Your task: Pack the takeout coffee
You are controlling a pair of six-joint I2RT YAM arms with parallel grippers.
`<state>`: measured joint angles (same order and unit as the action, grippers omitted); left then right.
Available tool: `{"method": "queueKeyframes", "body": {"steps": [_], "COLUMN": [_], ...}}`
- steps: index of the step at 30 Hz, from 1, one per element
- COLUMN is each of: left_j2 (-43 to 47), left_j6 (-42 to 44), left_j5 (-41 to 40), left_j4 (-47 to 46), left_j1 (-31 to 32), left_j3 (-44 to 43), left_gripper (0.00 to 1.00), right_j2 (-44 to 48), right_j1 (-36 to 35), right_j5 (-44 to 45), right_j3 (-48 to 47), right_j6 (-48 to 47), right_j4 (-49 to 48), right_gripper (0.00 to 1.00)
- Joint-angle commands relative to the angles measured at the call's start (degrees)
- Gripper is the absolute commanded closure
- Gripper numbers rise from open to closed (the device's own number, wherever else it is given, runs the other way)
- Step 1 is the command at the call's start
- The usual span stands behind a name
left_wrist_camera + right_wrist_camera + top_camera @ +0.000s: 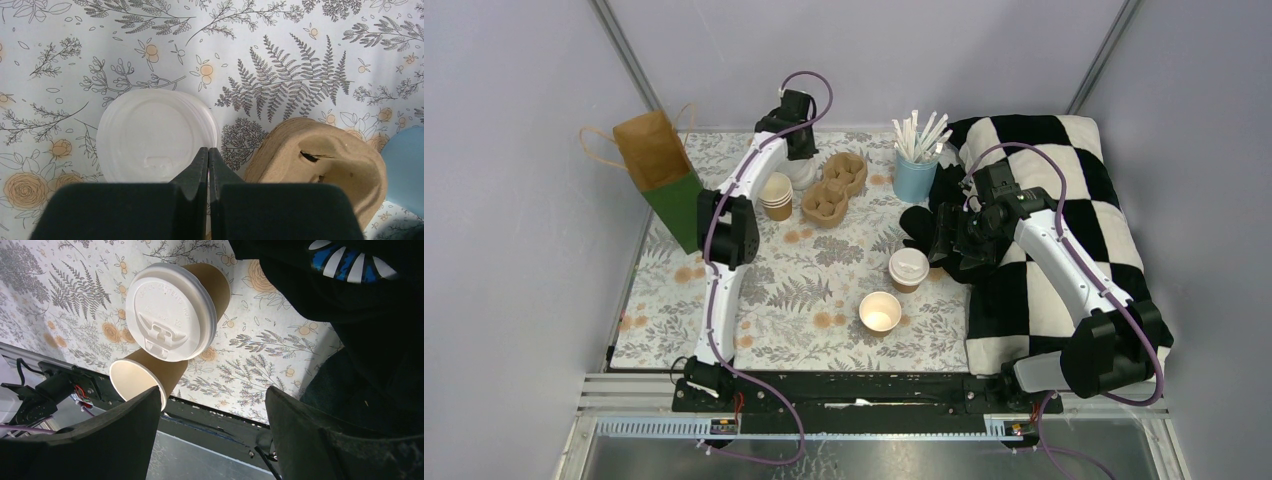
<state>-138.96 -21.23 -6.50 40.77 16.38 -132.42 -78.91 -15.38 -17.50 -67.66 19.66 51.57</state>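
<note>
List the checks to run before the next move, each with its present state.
1. First cup capped: ok, the lidded cup wears its lid.
2. Second cup capped: not ok, the open cup is bare.
3. The left hand shut at the lid stack: ok.
4. Lid actually pinched: cannot tell.
5. The right hand open and empty: ok.
6. Wells of the carrier empty: ok.

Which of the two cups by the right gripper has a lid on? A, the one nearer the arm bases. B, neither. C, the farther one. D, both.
C: the farther cup carries a white lid, while the nearer cup stands open.
</note>
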Motion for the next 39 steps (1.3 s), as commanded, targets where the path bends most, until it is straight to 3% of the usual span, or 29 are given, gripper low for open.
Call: {"method": "queueKeyframes", "body": {"steps": [1, 23, 39], "left_j2": [3.04, 0.53, -0.76], "left_j6": [-0.87, -4.89, -6.19], "left_j5": [2.28, 9.78, 12.6], "left_j4": [-1.19, -2.46, -2.97], "left_j1": [-0.48, -2.88, -3.95], "left_j3": [-0.6, 0.52, 1.11], "left_gripper": [1.0, 0.99, 0.91], "right_j2": [-0.02, -0.1, -0.27], "right_j1": [-0.26, -0.27, -0.27], "right_j5": [-1.07, -0.96, -0.96], "right_j3": [-1.19, -1.16, -1.34], "right_j6": [-0.78, -0.6, -0.81], "right_j4": [-0.02, 0.02, 0.08], "right_gripper": [0.18, 0.18, 0.18]}}
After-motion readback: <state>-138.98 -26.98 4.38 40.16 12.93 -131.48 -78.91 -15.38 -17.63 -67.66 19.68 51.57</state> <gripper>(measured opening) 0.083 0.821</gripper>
